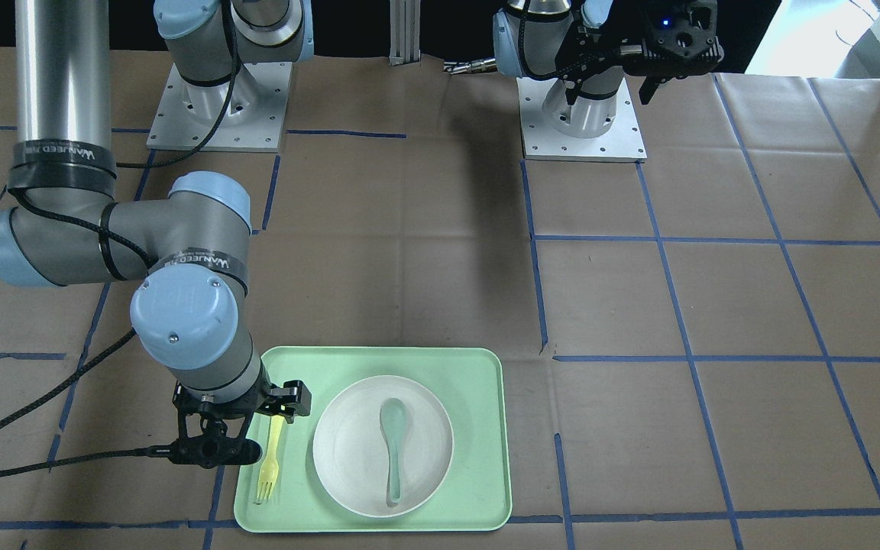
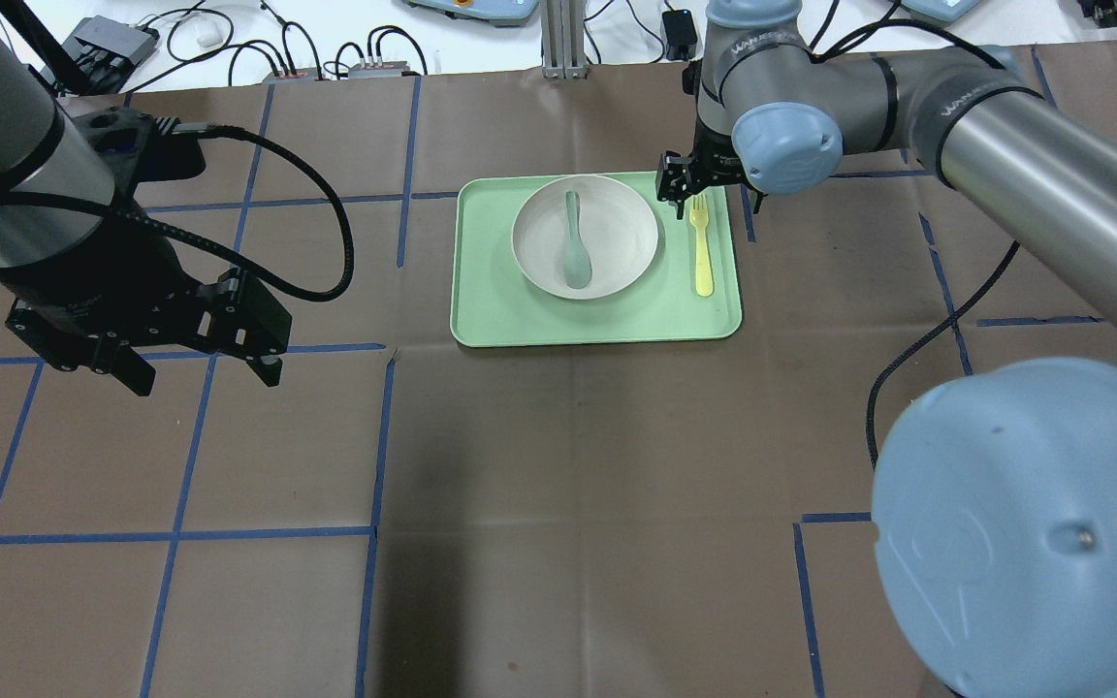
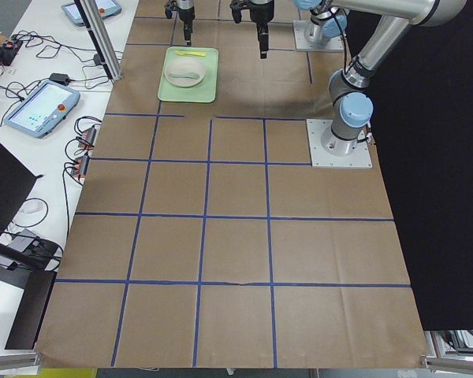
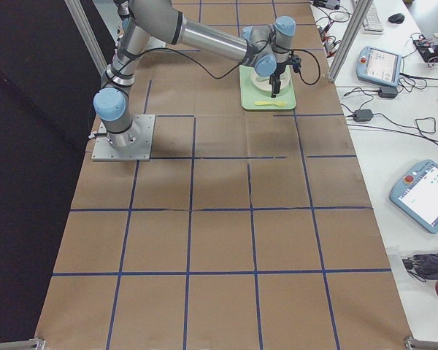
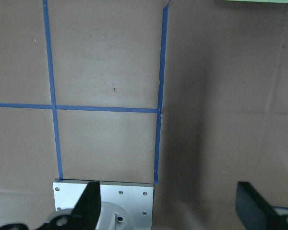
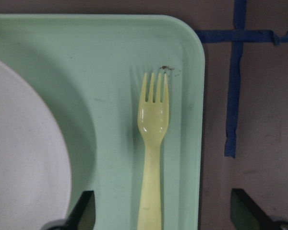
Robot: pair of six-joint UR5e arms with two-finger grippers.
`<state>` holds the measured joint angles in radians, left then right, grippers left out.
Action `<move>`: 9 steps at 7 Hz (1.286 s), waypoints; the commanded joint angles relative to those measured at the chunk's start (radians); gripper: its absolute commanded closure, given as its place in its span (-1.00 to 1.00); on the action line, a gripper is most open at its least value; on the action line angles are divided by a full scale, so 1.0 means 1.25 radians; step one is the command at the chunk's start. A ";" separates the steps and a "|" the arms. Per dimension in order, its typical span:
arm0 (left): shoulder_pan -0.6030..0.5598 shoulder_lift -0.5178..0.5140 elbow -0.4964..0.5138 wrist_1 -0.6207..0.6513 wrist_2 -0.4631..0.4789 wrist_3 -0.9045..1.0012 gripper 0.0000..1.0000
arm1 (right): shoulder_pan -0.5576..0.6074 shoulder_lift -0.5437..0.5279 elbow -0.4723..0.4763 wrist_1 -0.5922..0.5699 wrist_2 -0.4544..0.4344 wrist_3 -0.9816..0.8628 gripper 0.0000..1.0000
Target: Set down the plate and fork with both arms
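The off-white plate (image 2: pixel 617 237) sits in the middle of the mint-green tray (image 2: pixel 491 291), with a grey-green spoon (image 2: pixel 573 247) lying in it. The yellow fork (image 2: pixel 702 252) lies flat on the tray beside the plate, tines pointing away from the robot. My right gripper (image 2: pixel 709 194) hovers over the fork, open, with nothing in it. In the right wrist view the fork (image 6: pixel 152 143) lies between the spread fingertips (image 6: pixel 84 211). My left gripper (image 2: pixel 207 378) is open and empty, held above bare table far from the tray.
Brown paper with blue tape lines covers the table. The left arm's base plate (image 5: pixel 103 201) shows under the left gripper. The right arm's cable (image 1: pixel 20 458) trails over the table. Tablets and cables lie on the side bench (image 3: pixel 39 110).
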<state>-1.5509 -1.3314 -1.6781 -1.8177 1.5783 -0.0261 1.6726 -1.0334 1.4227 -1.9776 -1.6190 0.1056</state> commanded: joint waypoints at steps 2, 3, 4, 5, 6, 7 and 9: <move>0.000 0.000 0.000 0.000 0.000 0.000 -1.00 | -0.019 -0.175 0.003 0.179 0.000 -0.044 -1.00; 0.000 0.000 0.000 0.000 0.000 0.000 -1.00 | -0.040 -0.238 0.003 0.262 0.007 -0.063 -1.00; 0.000 0.000 0.000 0.000 0.000 0.000 -1.00 | -0.053 -0.286 0.003 0.314 0.015 -0.072 -1.00; 0.000 0.000 0.000 0.000 0.001 0.000 -1.00 | -0.061 -0.319 0.004 0.351 0.015 -0.072 -1.00; 0.000 0.000 0.000 0.000 0.001 0.000 -1.00 | -0.070 -0.353 0.007 0.383 0.015 -0.075 -1.00; -0.001 0.000 0.000 0.000 0.001 0.000 -1.00 | -0.076 -0.377 0.015 0.389 0.014 -0.080 -1.00; 0.000 0.000 -0.001 0.000 0.001 0.000 -1.00 | -0.066 -0.436 0.112 0.376 0.020 -0.064 -0.99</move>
<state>-1.5513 -1.3315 -1.6786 -1.8178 1.5800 -0.0261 1.5871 -1.5320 1.4948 -1.4989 -1.5981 0.0186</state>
